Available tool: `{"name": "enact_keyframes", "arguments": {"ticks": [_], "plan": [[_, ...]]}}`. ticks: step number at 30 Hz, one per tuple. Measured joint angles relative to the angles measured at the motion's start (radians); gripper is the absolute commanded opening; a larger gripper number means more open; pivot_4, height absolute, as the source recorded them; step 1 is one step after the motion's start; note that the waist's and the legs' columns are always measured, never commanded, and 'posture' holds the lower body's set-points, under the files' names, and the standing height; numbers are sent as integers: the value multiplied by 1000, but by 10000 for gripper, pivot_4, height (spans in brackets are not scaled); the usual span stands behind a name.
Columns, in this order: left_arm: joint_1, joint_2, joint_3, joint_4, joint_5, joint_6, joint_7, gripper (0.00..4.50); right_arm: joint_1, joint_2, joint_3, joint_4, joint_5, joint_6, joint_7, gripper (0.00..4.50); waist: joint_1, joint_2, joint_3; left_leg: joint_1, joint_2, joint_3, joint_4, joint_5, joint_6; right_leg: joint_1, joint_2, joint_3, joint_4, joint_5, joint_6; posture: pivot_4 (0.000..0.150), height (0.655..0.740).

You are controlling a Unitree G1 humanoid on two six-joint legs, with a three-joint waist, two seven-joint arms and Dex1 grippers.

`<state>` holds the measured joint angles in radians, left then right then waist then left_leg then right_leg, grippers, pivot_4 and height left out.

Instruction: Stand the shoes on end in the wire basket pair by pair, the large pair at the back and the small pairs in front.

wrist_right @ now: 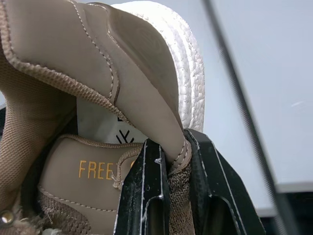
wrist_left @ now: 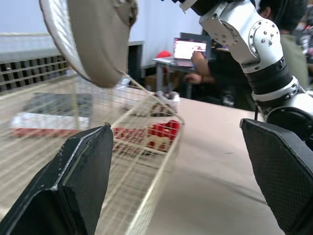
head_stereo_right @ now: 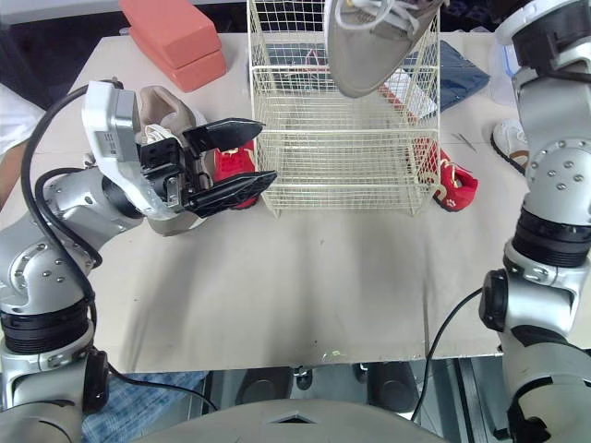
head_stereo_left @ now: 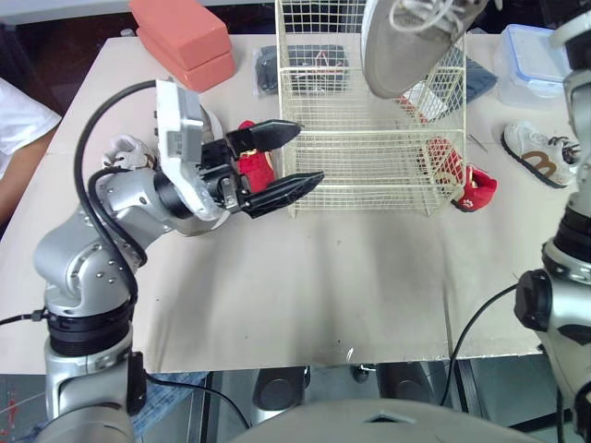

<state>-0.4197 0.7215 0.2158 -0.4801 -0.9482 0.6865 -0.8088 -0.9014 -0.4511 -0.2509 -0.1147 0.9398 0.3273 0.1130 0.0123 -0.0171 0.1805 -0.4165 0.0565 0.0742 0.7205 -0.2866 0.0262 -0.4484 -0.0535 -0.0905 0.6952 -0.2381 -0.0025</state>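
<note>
Two left gripper (head_stereo_left: 309, 152) fingers spread wide at wire basket (head_stereo_left: 369, 132) front corner, 9 o'clock; red shoe (head_stereo_left: 254, 164) just behind. At 3 o'clock, second red shoe (head_stereo_left: 476, 189) beside basket. Farther, right gripper (wrist_right: 173, 147) pinching tan shoe (head_stereo_left: 406, 46) collar, raised over basket back.

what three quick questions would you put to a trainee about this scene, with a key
1. True or false: the left gripper is shut.
2. What does the right gripper hold? A. tan shoe B. cup C. towel
3. Fill in: the tan shoe hangs ___ the basket.

Key: 1 false, it is open; 2 A; 3 above
</note>
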Motion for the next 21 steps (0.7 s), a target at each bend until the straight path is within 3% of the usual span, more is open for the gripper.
{"name": "enact_keyframes", "arguments": {"ticks": [9,21], "plan": [[18,54,60,-6,1,4,27,44803,-112,79,-29,211,-174,-167,69,0,0,1,1,0,0,0,0,0,0,-1,0,0,1,0,0,1500,6860],[4,64,89,-6,28,1,92,44803,-99,71,-7,334,-383,-316,212,0,0,1,1,0,0,0,0,0,0,-1,-1,0,1,0,0,1500,6860]]}}
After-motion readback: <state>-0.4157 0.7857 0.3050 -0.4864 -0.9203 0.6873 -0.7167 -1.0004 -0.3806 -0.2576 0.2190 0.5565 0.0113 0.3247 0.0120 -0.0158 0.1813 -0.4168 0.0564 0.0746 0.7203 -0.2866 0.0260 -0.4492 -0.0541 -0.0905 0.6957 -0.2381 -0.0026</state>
